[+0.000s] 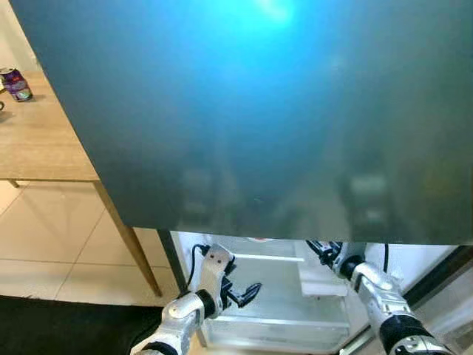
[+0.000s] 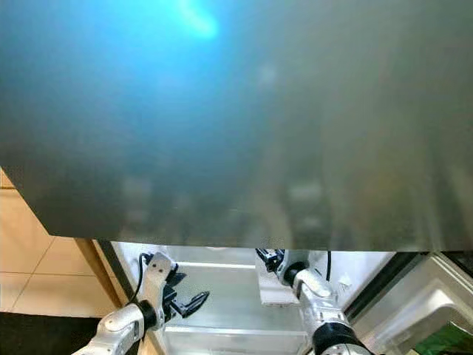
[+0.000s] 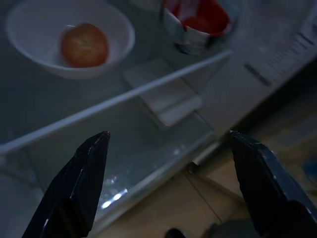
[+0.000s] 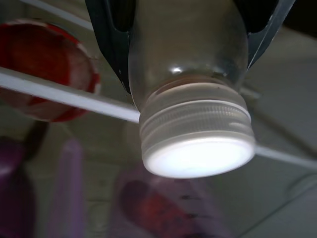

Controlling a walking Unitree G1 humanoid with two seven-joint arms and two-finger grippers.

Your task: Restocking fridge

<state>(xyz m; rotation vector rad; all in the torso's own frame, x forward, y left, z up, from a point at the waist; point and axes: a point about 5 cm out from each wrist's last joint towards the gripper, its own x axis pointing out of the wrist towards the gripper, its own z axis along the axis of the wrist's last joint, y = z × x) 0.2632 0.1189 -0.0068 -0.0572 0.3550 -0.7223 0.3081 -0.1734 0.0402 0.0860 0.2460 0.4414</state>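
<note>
The fridge's dark grey front [image 1: 281, 111] looms across the head views, and its lit inside [image 1: 273, 296] with a clear drawer shows below. My right gripper [image 1: 325, 251] reaches in under that edge. In the right wrist view it [image 4: 188, 29] is shut on a clear bottle with a white screw cap [image 4: 198, 144], just over a white-edged glass shelf [image 4: 59, 91]. My left gripper [image 1: 247, 293] hangs open before the drawer. Beyond its fingers [image 3: 84, 168] lie a white bowl [image 3: 29, 54] holding an orange fruit [image 3: 84, 45], and a red and white tub [image 3: 198, 22].
A wooden table [image 1: 44, 140] stands to the left with a purple can [image 1: 15, 83] on it; its leg [image 1: 129, 240] comes down close to the fridge. A black mat [image 1: 59, 325] covers the tiled floor. The open fridge door [image 2: 436, 310] is at the lower right.
</note>
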